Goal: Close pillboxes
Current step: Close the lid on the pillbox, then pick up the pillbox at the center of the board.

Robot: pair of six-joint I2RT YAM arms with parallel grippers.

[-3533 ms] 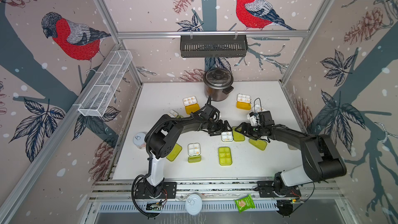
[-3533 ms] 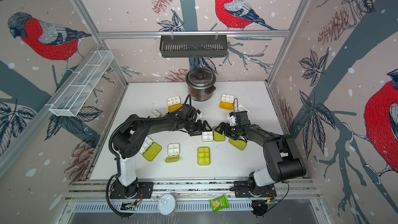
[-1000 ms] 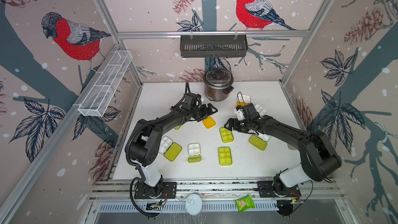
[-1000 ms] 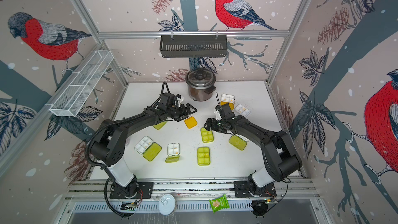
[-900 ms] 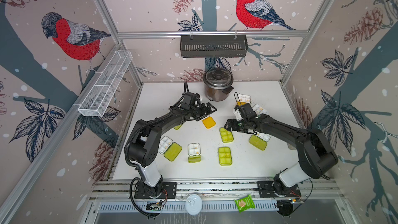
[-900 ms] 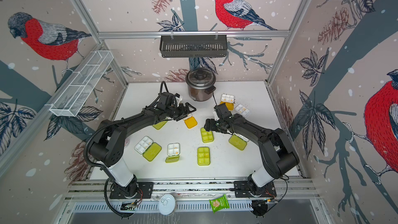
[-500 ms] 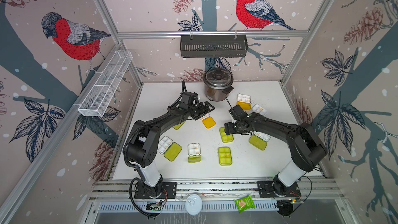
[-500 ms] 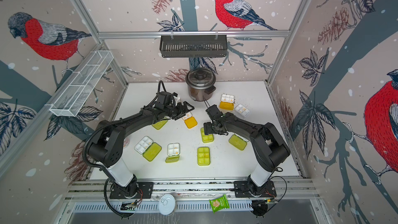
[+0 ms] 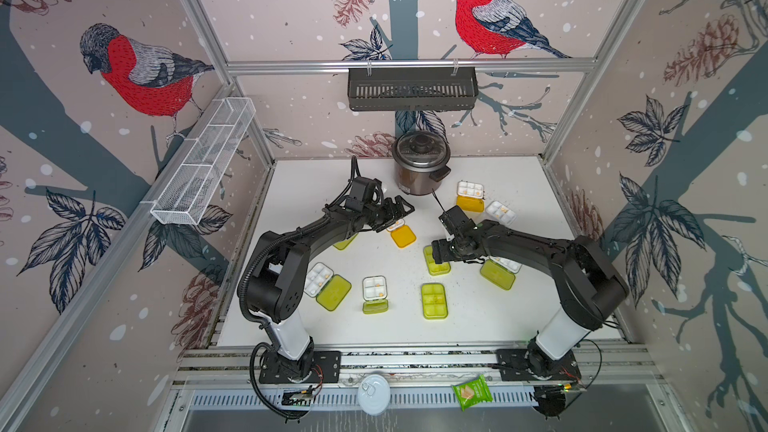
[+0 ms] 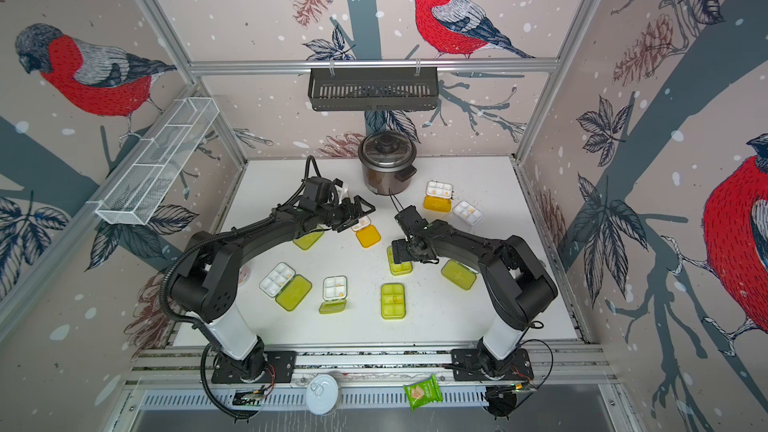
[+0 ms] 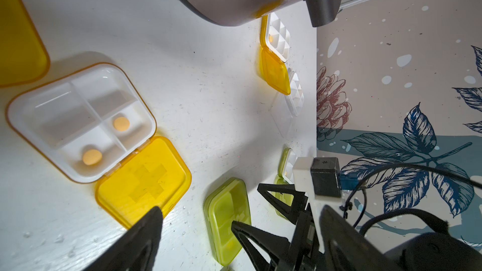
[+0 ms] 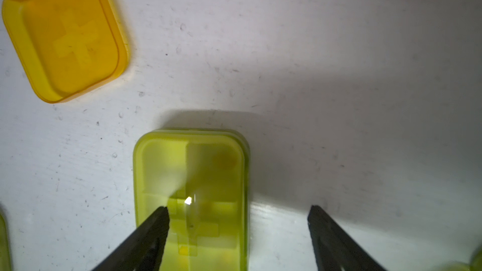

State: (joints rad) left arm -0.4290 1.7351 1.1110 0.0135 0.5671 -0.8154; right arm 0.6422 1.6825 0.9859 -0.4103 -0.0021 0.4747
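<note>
The left gripper (image 9: 400, 210), jaws spread wide and empty, hangs over the tray end of the open orange-lidded pillbox (image 9: 403, 237) at frame centre (its lid lying flat toward lower right). The right gripper (image 9: 440, 252), also spread, is over a shut green pillbox (image 9: 438, 267).

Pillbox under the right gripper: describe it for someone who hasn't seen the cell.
From the cooker at the back of the table, come forward to the right gripper. The lime pillbox under it is closed, unlike the open orange pillbox beside it.
</note>
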